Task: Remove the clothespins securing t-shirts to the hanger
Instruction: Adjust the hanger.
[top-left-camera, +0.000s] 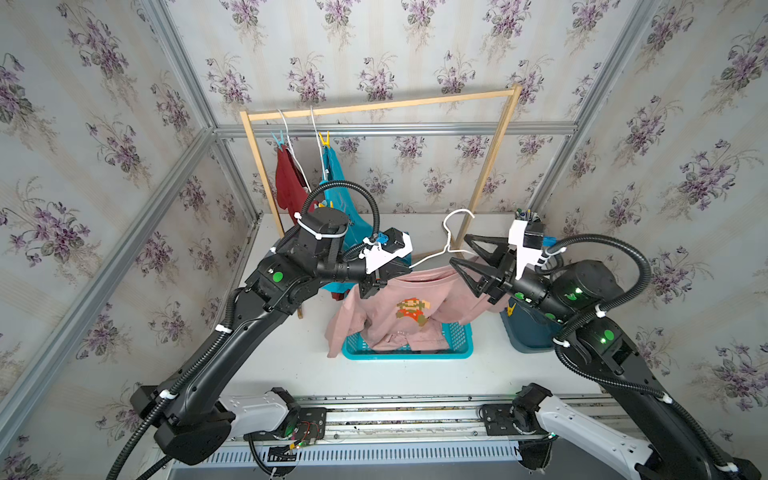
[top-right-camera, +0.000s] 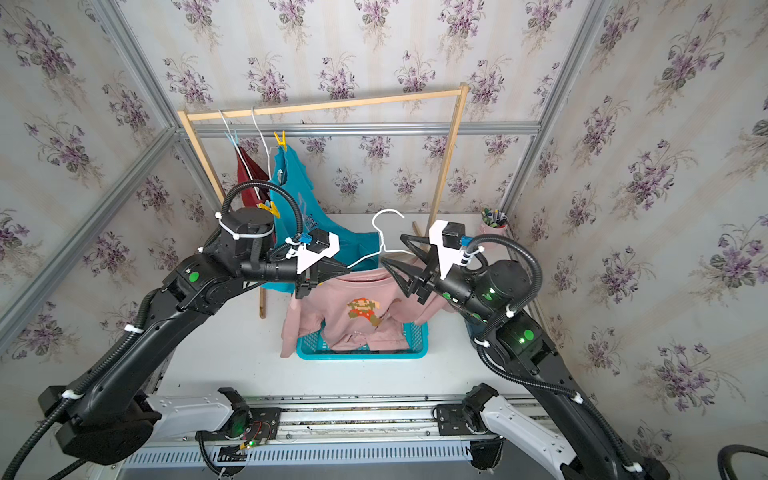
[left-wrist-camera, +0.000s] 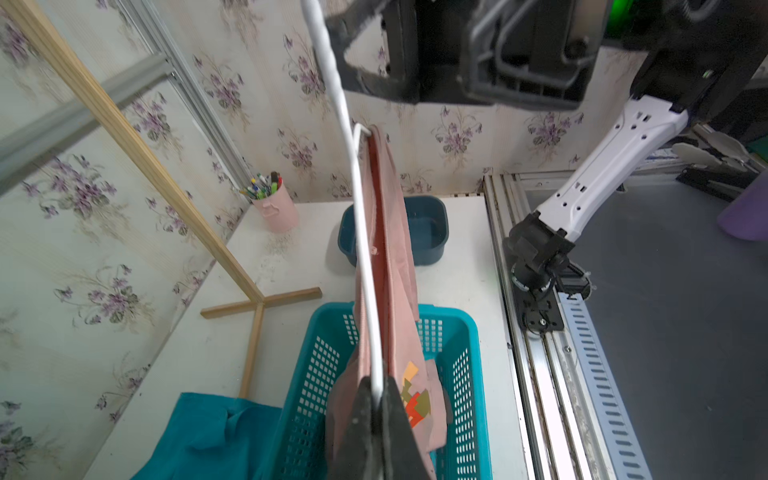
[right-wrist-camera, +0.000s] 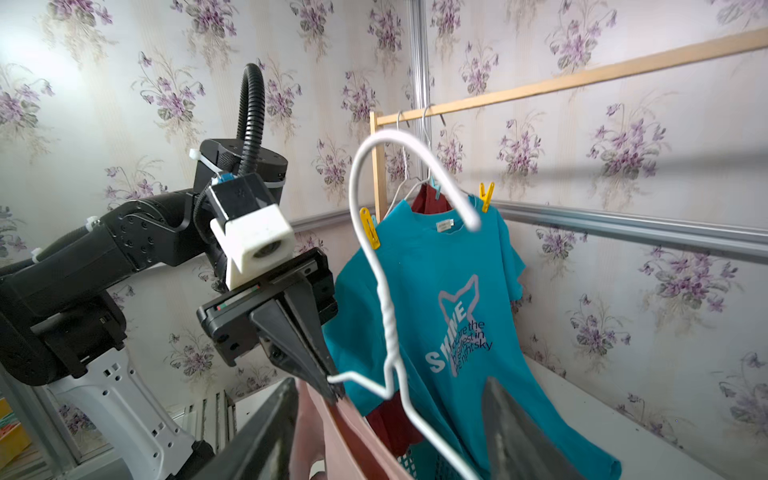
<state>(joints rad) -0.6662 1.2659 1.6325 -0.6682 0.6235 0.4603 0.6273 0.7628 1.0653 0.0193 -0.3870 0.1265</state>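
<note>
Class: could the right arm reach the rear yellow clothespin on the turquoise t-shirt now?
Probably not: the white hanger, held by the left gripper with the pink t-shirt, crosses between the open right gripper and that yellow clothespin.

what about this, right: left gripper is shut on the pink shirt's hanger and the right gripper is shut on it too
Not quite: the right gripper is open, jaws apart either side of the hanger, as both top views show. The left gripper is shut on it.
</note>
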